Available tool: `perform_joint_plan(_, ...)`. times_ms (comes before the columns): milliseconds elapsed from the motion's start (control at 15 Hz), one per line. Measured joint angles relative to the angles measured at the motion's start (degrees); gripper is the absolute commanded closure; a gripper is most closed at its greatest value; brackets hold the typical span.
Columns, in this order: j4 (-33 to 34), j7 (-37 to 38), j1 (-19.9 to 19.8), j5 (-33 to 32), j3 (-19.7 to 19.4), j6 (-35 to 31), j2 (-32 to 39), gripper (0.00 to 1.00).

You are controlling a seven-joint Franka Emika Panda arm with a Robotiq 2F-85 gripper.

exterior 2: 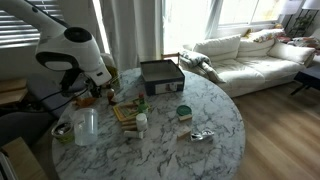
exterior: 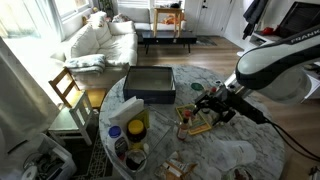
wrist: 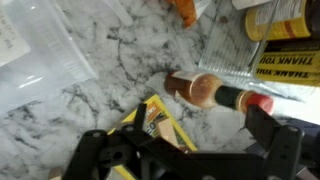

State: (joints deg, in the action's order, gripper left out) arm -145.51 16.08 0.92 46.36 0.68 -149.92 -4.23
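Note:
In the wrist view my gripper (wrist: 192, 135) is open and empty, well above the marble tabletop (wrist: 90, 110). A small brown sauce bottle (wrist: 205, 91) with a red cap stands upright just beyond the fingers. A yellow packet (wrist: 160, 125) lies flat between and under the fingers. In both exterior views the gripper (exterior: 213, 103) (exterior 2: 105, 92) hangs over the round table near its edge, among small items.
A dark square box (exterior: 150, 83) (exterior 2: 160, 75) sits on the table's far side. A clear plastic container (exterior 2: 87, 124), a yellow-labelled jar (exterior: 137, 112) and small jars (exterior 2: 183, 112) stand nearby. A wooden chair (exterior: 68, 88) and a white sofa (exterior 2: 250, 55) surround the table.

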Motion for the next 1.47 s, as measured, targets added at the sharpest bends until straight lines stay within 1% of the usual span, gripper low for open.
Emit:
perform_joint_plan(333,-4.73,13.66,-6.58,-12.49,-4.34,3.29,-3.55,0.00)
perform_joint_plan(533,-7.56,18.16,-10.21,-16.58,-6.84,7.28,-6.12,0.00)
perform_joint_plan(667,-9.40,18.28,-11.91,-16.74,-8.75,10.24,-7.68,0.00)
perform_joint_plan(800,-10.73,18.00,-12.75,-16.74,-9.90,11.62,-8.96,0.00)
perform_joint_plan(1133,-11.15,18.35,-12.83,-16.74,-9.99,11.94,-9.62,0.00)
perform_joint_plan(1467,-12.13,23.85,-14.15,-16.90,-10.06,12.16,-6.96,0.00)
